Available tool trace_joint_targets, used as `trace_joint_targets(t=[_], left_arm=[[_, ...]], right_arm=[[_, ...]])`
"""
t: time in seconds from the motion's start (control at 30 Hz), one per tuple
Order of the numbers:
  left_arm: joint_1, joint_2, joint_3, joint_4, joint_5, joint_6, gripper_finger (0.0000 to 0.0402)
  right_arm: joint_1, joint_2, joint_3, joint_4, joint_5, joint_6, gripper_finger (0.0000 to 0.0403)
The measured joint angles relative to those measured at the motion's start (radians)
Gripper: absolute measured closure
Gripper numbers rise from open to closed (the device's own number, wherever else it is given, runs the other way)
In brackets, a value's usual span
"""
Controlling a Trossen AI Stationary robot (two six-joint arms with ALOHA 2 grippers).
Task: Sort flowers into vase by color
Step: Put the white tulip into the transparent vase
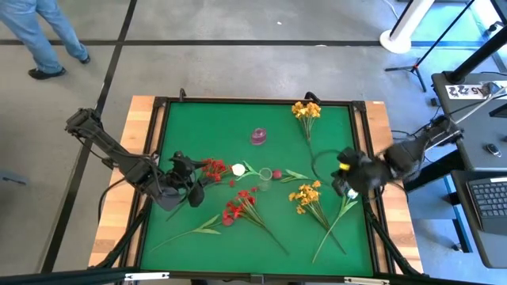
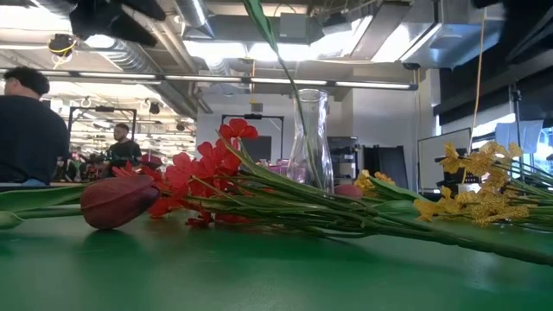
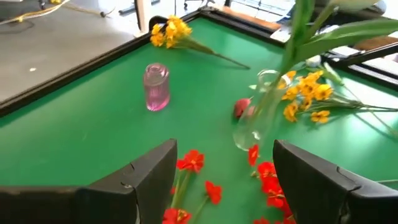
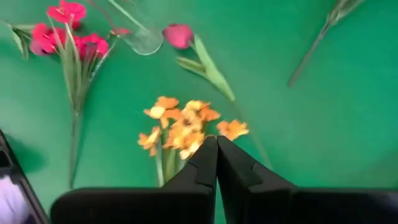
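Sorting is barely begun: on the green desk (image 1: pixel 206 127) red flowers (image 1: pixel 238 207) and yellow flowers (image 1: pixel 306 195) lie loose. The clear vase (image 2: pixel 311 142) holds one green stem; the pink vase (image 1: pixel 258 136) looks empty. Left pincer (image 3: pixel 224 180) gapes wide over red blossoms; right pincer (image 4: pixel 217 155) is closed, empty.

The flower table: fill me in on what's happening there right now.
Two robot arms are sorting artificial flowers on a green table. The left gripper is open over the red flowers at centre-left, holding nothing. The right gripper is shut and hovers above a yellow-orange spray near the right side. A clear vase stands mid-table with a green stem in it, and a small pink vase stands empty. More red and yellow sprays lie loose on the table.
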Motion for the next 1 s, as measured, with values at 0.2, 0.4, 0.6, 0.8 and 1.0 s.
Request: trace_joint_targets(t=[0.2, 0.4, 0.6, 0.8, 1.0], left_arm=[[-0.001, 0.000, -0.055, 0.000, 0.000, -0.083, 0.0143], [0.006, 0.000, -0.074, 0.004, 0.000, -0.106, 0.0143], [0.023, 0.000, -0.074, 0.008, 0.000, -0.099, 0.0143], [0.039, 0.000, -0.074, 0.008, -0.001, -0.097, 0.0143], [0.039, 0.000, -0.074, 0.008, -0.011, -0.097, 0.0143]], right_arm=[[0.220, 0.098, -0.065, -0.012, -0.052, 0.466, 0.0393], [0.314, 0.241, -0.089, -0.008, -0.222, 0.703, 0.0393], [0.333, 0.353, -0.115, 0.104, -0.340, 0.720, 0.0356], [0.332, 0.415, -0.116, 0.202, -0.294, 0.783, 0.0241], [0.332, 0.463, -0.116, 0.170, -0.291, 0.954, 0.0159]])
